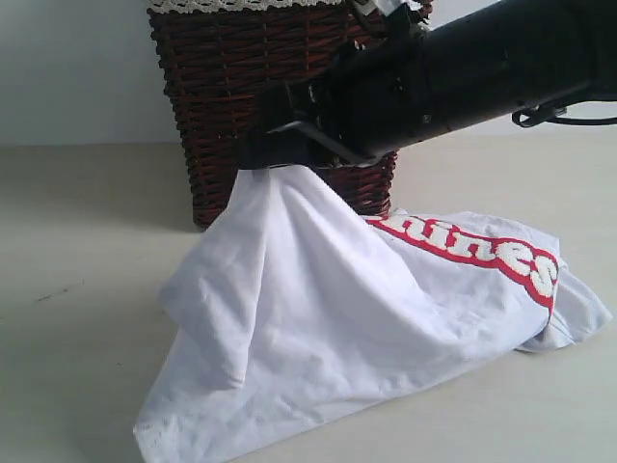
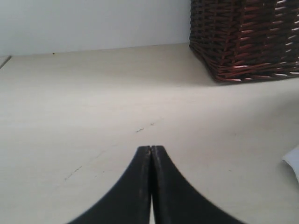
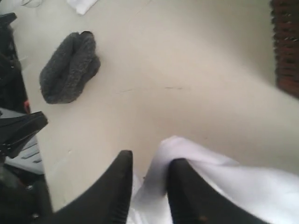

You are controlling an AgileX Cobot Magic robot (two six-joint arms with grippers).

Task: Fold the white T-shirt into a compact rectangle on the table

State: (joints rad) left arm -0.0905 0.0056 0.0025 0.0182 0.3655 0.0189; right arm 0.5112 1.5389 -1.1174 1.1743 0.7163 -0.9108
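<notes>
The white T-shirt (image 1: 318,309) lies on the table (image 1: 77,241), pulled up into a peak at its back. Its red band of white letters (image 1: 482,253) shows at the right. My right gripper (image 1: 275,159) reaches in from the right and sits at the top of that peak, in front of the basket. In the right wrist view this gripper (image 3: 152,161) stands open; the white cloth (image 3: 233,186) drapes over one finger (image 3: 182,186) and fills part of the gap. My left gripper (image 2: 151,148) is shut and empty, well above the bare table (image 2: 93,93). A shirt corner (image 2: 293,161) shows beside it.
A dark red-brown wicker basket (image 1: 241,96) stands behind the shirt, also seen in the left wrist view (image 2: 243,37). A grey knitted item (image 3: 70,67) lies on the table farther off. Dark equipment (image 3: 18,130) sits at the table's edge.
</notes>
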